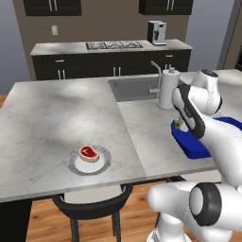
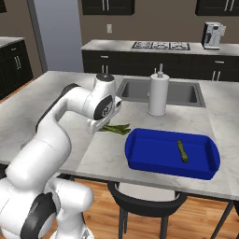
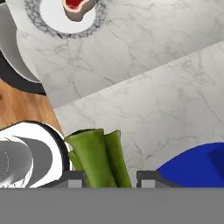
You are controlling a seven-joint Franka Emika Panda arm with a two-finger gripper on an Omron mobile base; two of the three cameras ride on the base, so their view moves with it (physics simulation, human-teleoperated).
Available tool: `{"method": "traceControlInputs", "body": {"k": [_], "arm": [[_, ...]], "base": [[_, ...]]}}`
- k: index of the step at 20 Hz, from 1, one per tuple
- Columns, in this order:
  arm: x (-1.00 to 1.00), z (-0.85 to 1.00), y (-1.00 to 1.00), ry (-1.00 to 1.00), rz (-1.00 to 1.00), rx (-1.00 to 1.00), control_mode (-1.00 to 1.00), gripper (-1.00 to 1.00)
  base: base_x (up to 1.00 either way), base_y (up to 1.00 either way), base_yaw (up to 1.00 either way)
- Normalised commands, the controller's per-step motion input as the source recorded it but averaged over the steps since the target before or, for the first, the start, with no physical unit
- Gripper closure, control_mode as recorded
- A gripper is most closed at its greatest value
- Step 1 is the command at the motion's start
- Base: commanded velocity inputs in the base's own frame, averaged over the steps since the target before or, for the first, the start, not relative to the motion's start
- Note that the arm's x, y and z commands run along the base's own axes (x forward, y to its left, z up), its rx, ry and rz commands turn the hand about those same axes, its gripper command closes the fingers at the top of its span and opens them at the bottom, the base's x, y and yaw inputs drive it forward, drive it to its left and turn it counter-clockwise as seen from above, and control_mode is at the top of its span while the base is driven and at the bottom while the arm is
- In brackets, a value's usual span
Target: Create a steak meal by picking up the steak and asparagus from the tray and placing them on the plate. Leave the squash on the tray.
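gripper point(image 3: 107, 177) closed on asparagus point(image 3: 98, 157) | carry level to plate point(image 1: 75, 165) | release beside steak point(image 1: 89, 153), not on top

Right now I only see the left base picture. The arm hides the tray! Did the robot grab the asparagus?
Observer: Yes. The gripper is shut on the asparagus, out past the tray's left rim, above the counter.
Operator: Is anything left in the tray?
Observer: Just the squash, lying toward its right side.
Operator: Which way is the hand looking?
Observer: Across the counter toward the plate, with the steak on it, at the top of the hand picture.
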Motion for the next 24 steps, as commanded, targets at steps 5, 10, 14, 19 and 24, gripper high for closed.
{"method": "traceControlInputs", "body": {"k": [5, 10, 14, 19, 24], "arm": [[-0.26, 0.52, 1.00, 0.00, 0.04, -0.08, -1.00, 1.00], [-0.09, 0.05, 0.94, 0.00, 0.00, -0.05, -1.00, 1.00], [-0.05, 0.00, 0.75, 0.00, -0.03, 0.00, -1.00, 1.00], [-0.06, -0.02, 0.80, 0.00, -0.04, 0.00, -1.00, 1.00], [-0.01, -0.36, 0.87, 0.05, -0.01, 0.01, -1.00, 1.00]], "base": [[0.00, 0.00, 0.00], [0.00, 0.00, 0.00], [0.00, 0.00, 0.00], [0.00, 0.00, 0.00], [0.00, 0.00, 0.00]]}}
